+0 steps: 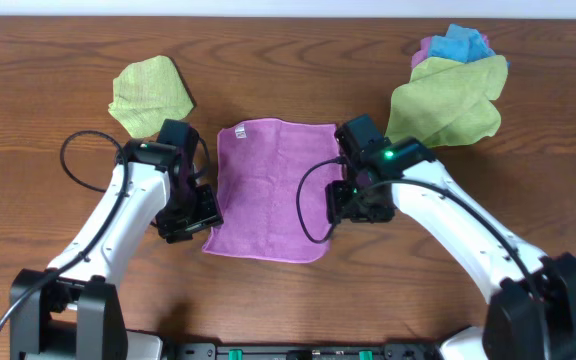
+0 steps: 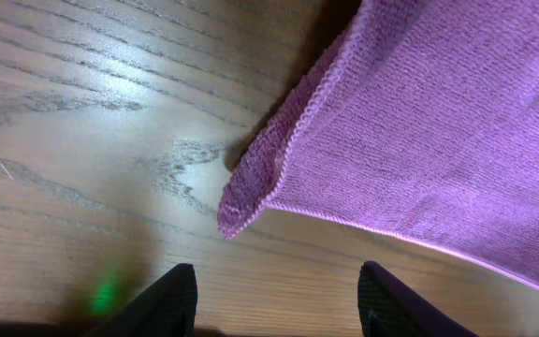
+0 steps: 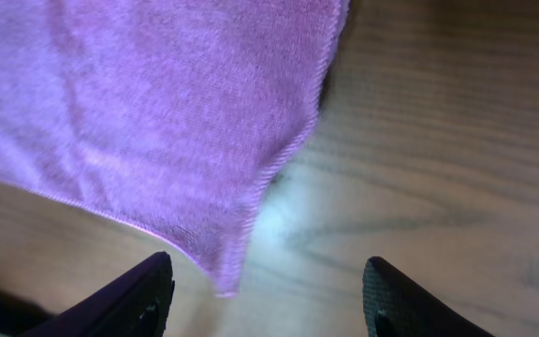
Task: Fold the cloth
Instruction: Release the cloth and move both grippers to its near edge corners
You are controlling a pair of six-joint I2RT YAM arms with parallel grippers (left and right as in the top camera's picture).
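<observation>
**Purple cloth (image 1: 268, 190) spread flat on the table (image 1: 298, 50) between both arms; both grippers empty at its near corners.**
The cloth is judged light, thin and limp: it will sag and drape when lifted, and the knit surface should resist slipping. The best hold is a pinch on the stitched hem at the two near corners. It is roughly square, in a single layer and faintly wrinkled, with a small white tag (image 1: 240, 130) at the far edge. The left gripper (image 2: 274, 300) has its fingers spread, and the near-left corner (image 2: 237, 220) curls slightly just ahead. The right gripper (image 3: 269, 290) is likewise spread at the near-right corner (image 3: 223, 276).
</observation>
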